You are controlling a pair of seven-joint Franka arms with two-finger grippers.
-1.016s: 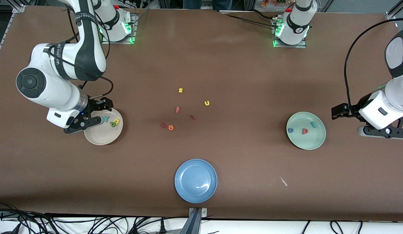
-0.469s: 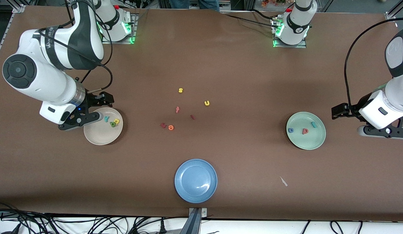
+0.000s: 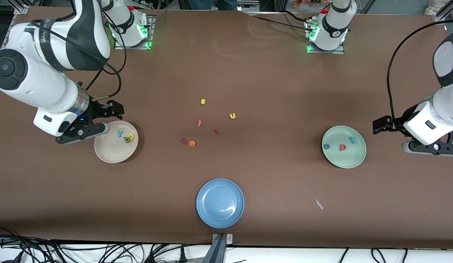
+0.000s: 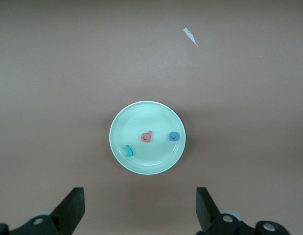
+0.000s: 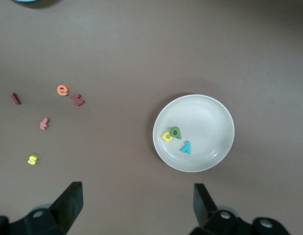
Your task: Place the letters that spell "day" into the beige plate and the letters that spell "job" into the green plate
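Holding teal, yellow, green letters (image 3: 125, 136), beige plate (image 3: 111, 153), both tools spread, empty.

From my console, the right arm reaches down from its base and bends at the elbow, carrying the right gripper (image 3: 88, 128) up in the air with its fingers (image 5: 68, 203) spread wide and nothing between them. The left arm waits at its own end, the left gripper (image 3: 416, 137) likewise splayed and empty (wrist pointing straight down).
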